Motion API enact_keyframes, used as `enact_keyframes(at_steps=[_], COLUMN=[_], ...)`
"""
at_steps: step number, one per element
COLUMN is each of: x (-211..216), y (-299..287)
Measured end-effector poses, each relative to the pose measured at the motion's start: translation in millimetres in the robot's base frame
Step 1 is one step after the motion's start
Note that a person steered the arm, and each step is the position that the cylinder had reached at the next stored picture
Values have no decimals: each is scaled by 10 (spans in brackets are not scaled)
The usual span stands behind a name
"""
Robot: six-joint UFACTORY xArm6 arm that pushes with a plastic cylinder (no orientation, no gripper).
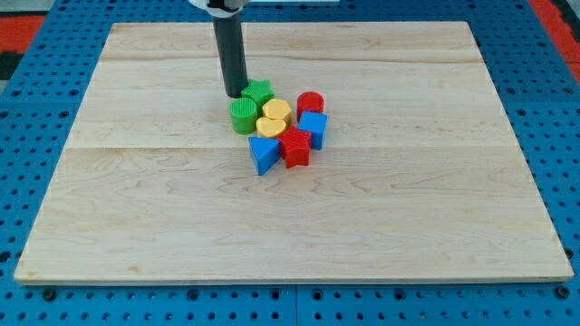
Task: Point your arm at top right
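My tip [236, 93] rests on the wooden board [136, 181] at the upper left edge of a tight cluster of blocks. It touches or nearly touches the green star [259, 91] on its right and stands just above the green cylinder [243, 116]. Two yellow blocks sit in the cluster's middle: one hexagonal [277, 110], one lower [270, 125]. A red cylinder [311, 102] is at the cluster's right. A blue block [314, 126] lies below it. A red star-like block [295, 147] and a blue triangle [264, 154] form the bottom.
The board lies on a blue perforated table [36, 54] that shows on all sides. The board's top right corner [467, 27] is far from my tip, up and to the view's right.
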State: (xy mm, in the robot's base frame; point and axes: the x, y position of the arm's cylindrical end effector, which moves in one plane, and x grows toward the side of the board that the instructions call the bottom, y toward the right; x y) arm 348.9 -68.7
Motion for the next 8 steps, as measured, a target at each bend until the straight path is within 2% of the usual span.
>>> enact_keyframes(at_steps=[2,3,4,5,6,8], x=[13,-93,-489,-1302,-1567,-1563], y=[365,288,257,738,956,517])
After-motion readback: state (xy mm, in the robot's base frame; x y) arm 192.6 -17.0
